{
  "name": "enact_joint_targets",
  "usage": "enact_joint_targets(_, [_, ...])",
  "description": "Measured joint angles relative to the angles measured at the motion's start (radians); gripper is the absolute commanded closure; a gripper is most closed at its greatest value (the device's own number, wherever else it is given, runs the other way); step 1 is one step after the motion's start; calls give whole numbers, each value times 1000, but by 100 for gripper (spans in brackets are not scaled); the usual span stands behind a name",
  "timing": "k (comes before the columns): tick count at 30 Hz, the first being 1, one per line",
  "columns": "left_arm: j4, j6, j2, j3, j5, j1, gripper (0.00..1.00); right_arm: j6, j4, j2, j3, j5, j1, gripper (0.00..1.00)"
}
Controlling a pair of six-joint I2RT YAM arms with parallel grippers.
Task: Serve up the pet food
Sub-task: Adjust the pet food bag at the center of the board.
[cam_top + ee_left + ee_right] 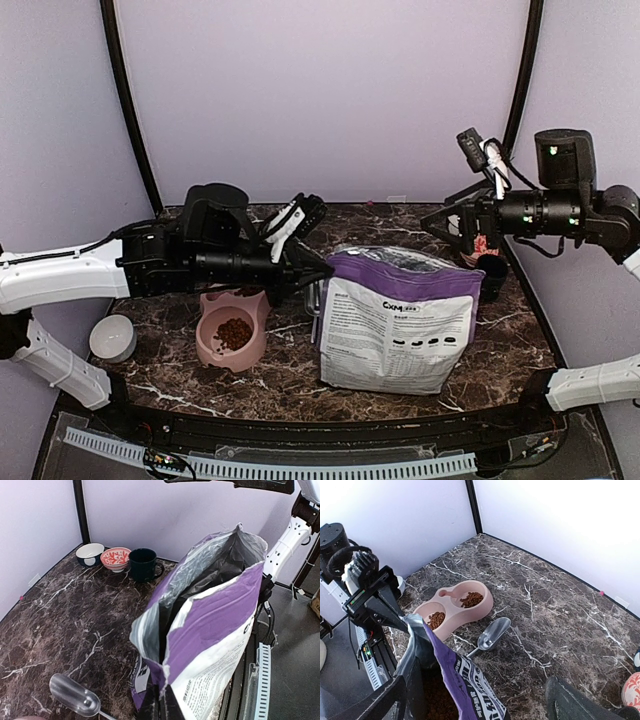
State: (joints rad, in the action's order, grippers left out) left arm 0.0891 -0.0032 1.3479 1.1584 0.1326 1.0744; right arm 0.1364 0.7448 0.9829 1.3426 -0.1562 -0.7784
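Bench [290, 380] of dark stone with white lines is the biggest thing, and everything else sits on it. Next is the purple and white bag [395, 330]. It stands up with its top open, right in front of both claws. The left claw [312, 278] is clenched on the top edge of the bag at one corner, and the silver inside of the bag stands just past its fingers. The right claw [445, 228] is spread wide and grips nothing. The other corner of the open top sits below it, in the gap between its fingers. A pink double bowl [207, 345] sits just to the left of the left claw, partly under that arm and far across the bag from the right claw. A shiny scoop [492, 632] lies flat on the bench close by the left claw, between the bowl and the bag. A dark mug [144, 564], a red patterned bowl [115, 558] and a blue and white bowl [90, 553] stand in a row near the right claw. The pet food [233, 332], small brown bits, lies in both cups of the pink bowl. More of it shows deep inside the bag, under the right claw.
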Motion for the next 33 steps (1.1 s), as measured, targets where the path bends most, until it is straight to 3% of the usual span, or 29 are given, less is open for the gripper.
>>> enact_joint_targets(10, [122,0,-101,-17,-72,-32,100,-54,-104,-3,-80,-115,0,7])
enact_joint_targets(18, [86,-1,-139,-69,-61,-34,100,-116,-219,-18,-246,-173,1,8])
enact_joint_targets(29, [40,3,-156,-109,5,-49,95,-209,-361,-41,-330,-237,1,10])
enact_joint_targets(33, [28,3,-157,-111,26,-53,99,-236,-394,-49,-351,-249,1,11])
